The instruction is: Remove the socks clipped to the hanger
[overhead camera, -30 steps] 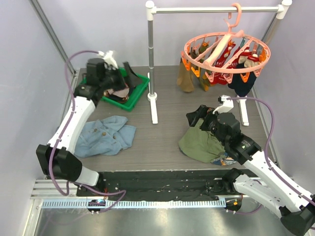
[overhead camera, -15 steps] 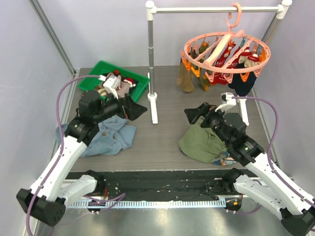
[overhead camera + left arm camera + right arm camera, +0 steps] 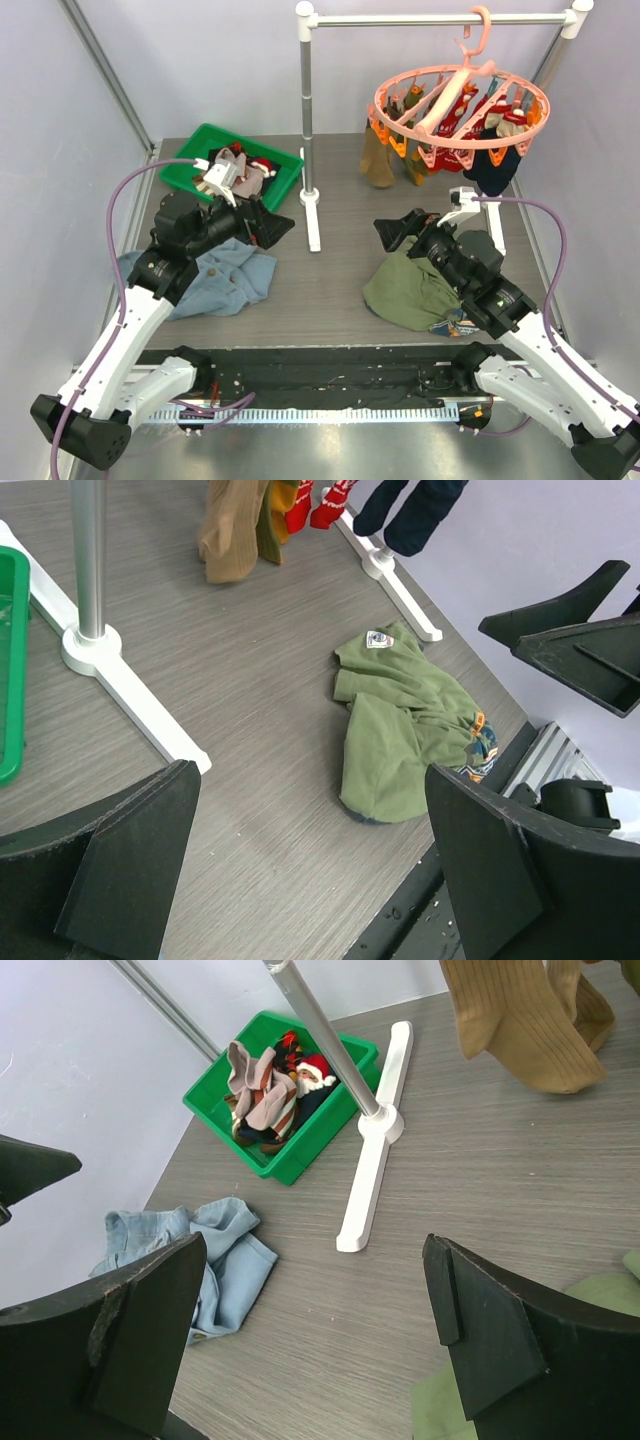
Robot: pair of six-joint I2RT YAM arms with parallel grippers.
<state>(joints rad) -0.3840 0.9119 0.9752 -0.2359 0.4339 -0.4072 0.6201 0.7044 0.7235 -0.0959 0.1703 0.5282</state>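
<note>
The desk (image 3: pixel 335 270) is grey wood-grain, shut in by pale lilac walls (image 3: pixel 200 60). My left fingers (image 3: pixel 120 865) are spread wide with nothing between them. They sit just past the blue denim garment (image 3: pixel 228 282), with the rail stand (image 3: pixel 307 110) foot ahead on their left and the olive garment (image 3: pixel 400 730) straight ahead. My right fingers (image 3: pixel 500 1345) gape just as wide and are empty, aimed at the green tray (image 3: pixel 322 1142) with its heap of loose socks (image 3: pixel 268 1090). The hanger (image 3: pixel 460 100) hangs from the rail, up beyond my right fingers, with more socks clipped to its pegs. Both arms reach in from the near edge with elbows bent, fingers facing each other across the desk.
</note>
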